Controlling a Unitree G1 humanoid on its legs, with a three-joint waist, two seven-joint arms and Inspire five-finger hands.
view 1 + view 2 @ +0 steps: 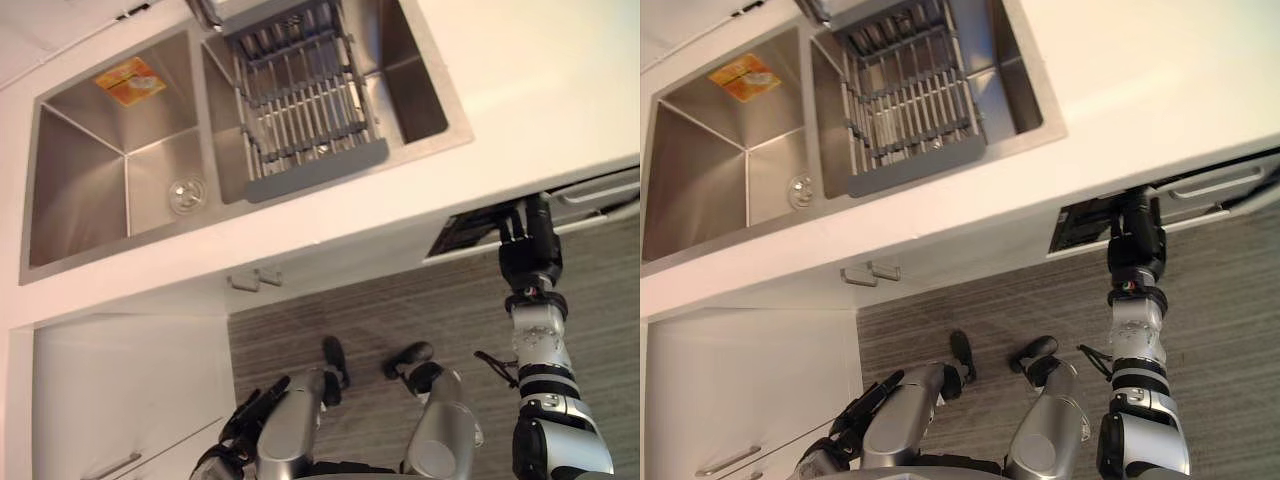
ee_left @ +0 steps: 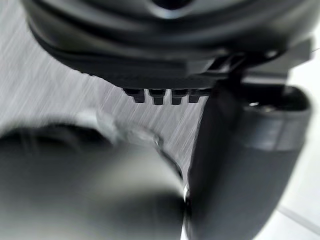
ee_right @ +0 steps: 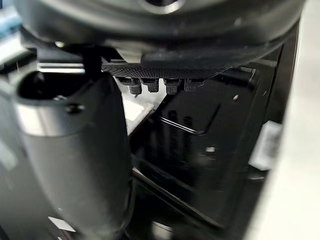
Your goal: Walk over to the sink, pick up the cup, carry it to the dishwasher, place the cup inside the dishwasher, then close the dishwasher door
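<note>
One double sink (image 1: 90,180) holds one rack (image 1: 300,110). The right hand (image 1: 527,245) is at the dishwasher (image 1: 465,232), and it is open. The left hand (image 1: 245,412) is relaxed.

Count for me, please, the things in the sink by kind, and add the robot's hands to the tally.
Sink basins: 2
Grey dish rack: 1
Orange sticker: 1
Drain: 1
Hands: 2, the left hand and the right hand
Total: 7
</note>
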